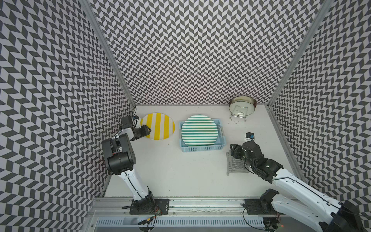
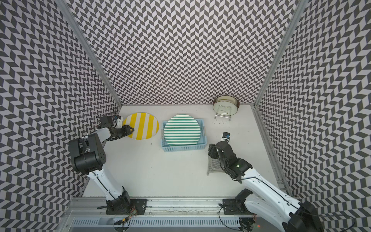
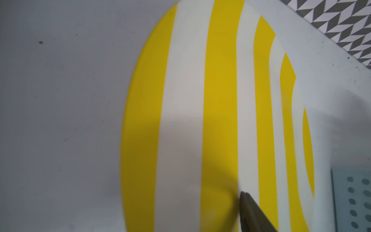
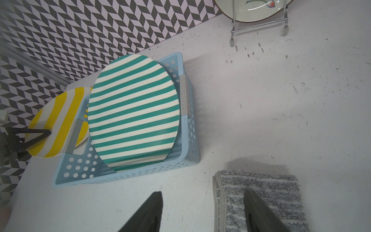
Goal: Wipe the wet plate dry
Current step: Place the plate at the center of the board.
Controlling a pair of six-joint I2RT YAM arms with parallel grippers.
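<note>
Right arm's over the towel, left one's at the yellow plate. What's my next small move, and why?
Probably lower the right gripper and close it on the edge of the grey towel: its jaws stand open and empty, one finger over the towel, the other over bare table. The yellow striped plate lies flat.

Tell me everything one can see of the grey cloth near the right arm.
The grey cloth is a fluffy towel with grey and white stripes and a plain stitched hem. It looks soft and seems folded, as two layers show at the hem. It lies flat on the white table, near the blue basket but apart from it. The right gripper is open over its hemmed edge: one finger above the cloth, the other above bare table. Whether that finger touches it cannot be told.
</note>
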